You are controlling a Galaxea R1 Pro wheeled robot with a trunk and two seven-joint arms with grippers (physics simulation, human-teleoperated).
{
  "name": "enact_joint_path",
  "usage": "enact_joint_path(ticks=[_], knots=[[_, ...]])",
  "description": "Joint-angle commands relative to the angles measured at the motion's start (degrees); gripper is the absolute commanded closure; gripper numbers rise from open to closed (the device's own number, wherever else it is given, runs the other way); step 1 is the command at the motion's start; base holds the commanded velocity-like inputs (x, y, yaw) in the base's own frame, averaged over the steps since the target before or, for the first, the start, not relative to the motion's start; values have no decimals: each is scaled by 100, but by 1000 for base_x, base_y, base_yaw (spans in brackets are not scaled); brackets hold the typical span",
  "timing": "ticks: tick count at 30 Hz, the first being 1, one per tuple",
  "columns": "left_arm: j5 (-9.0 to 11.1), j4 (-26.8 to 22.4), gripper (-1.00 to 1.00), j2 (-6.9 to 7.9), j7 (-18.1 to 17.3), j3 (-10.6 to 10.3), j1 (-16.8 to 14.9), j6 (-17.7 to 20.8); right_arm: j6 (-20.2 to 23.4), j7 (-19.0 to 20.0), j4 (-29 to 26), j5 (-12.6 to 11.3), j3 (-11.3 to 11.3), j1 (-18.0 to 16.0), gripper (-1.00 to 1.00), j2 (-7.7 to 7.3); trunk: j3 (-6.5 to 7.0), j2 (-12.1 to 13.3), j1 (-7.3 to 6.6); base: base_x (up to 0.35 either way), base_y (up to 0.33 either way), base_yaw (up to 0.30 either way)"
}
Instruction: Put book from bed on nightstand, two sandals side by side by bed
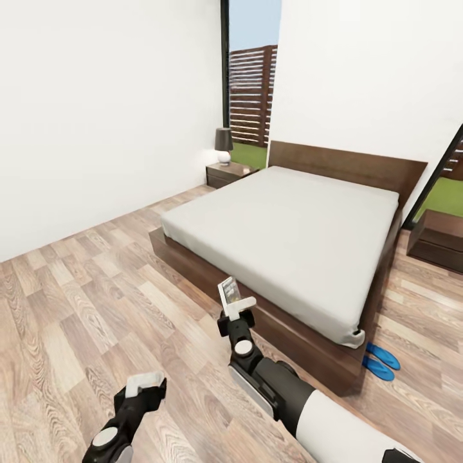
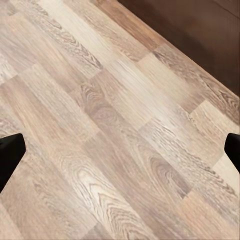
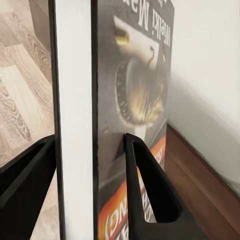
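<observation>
The book [image 1: 229, 295] is held upright between the fingers of the right gripper [image 1: 235, 307], raised above the wood floor [image 1: 77, 308] just off the middle of the bed's foot end. In the right wrist view the book [image 3: 125, 115] is seen edge-on, clamped from both sides by the two black fingers [image 3: 150, 195], with its white page block toward one finger and its cover toward the other. The cover is dark grey-black with a dark and golden circular picture, white lettering near one end and an orange band with white letters near the other. The left gripper [image 1: 143, 390] is carried low over the floor, well apart from the book; in the left wrist view its black fingertips [image 2: 10, 155] sit at opposite edges, spread wide with nothing between them but floor planks [image 2: 115, 130]. The bed's grey mattress is seen on a dark-brown frame with a headboard. Two blue sandals [image 1: 381, 361] lie together on the floor against the frame's near right corner. A nightstand [image 1: 229, 172] bearing a dark-shaded lamp [image 1: 223, 145] stands at the bed's far left; another nightstand [image 1: 440, 239] stands at its right.
</observation>
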Motion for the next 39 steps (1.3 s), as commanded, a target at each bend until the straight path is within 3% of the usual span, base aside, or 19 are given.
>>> enact_joint_path(ticks=[1,2,3,7,9,10,13,19,26,28,29,31,35,39], knots=[[1,-25,-100,4,116,-18,-196,226,32,-8,-6,-43,0,-8,100,-3,13,38,-23,0,0,0],[-18,-23,-100,2,146,-16,-288,330,34,6,-5,-56,-9,-8,100,-3,31,79,-45,0,0,0],[-65,79,-100,2,264,-7,-833,834,52,70,-20,-125,-29,-8,100,-6,49,119,-67,0,0,0],[-76,461,-100,3,312,36,-1463,1180,58,302,-138,-189,-42,-8,100,-21,121,279,-155,0,0,0],[-72,819,-100,-4,308,60,-1832,1282,84,540,-260,-338,-47,-8,100,-84,157,359,-199,0,0,0],[-98,1417,-100,-34,290,75,-2228,1354,96,841,-423,-770,-44,-8,100,-283,174,399,-221,0,0,0],[-120,1823,-100,-46,247,71,-2432,1383,142,980,-502,-1136,-49,-8,100,-437,232,520,-286,0,0,64],[-125,1896,-100,-51,239,68,-2470,1387,194,1004,-512,-1210,-59,-8,100,-502,354,760,-418,0,0,234],[-77,1907,-100,-59,248,85,-2476,1355,128,1015,-922,-1281,-67,-8,100,-862,499,1041,-572,0,0,269],[-72,1907,-100,-62,248,87,-2476,1349,137,1014,-1171,-1401,-160,-8,100,-1037,541,1121,-616,0,0,270],[-73,1908,-100,-63,247,88,-2476,1343,171,1015,-1401,-1538,-346,-8,100,-1198,561,1161,-638,0,0,271],[-77,1908,-100,-66,247,82,-2476,1338,196,1020,-1560,-1618,-501,-8,100,-1313,603,1242,-682,0,0,271],[-86,1908,-100,-95,241,63,-2476,1330,247,1045,-1687,-1675,-622,-8,100,-1426,686,1402,-770,0,0,271],[-95,1908,-100,-155,239,55,-2476,1321,336,1353,-1679,-1640,-668,-8,100,-1463,770,1563,-857,0,0,271]])
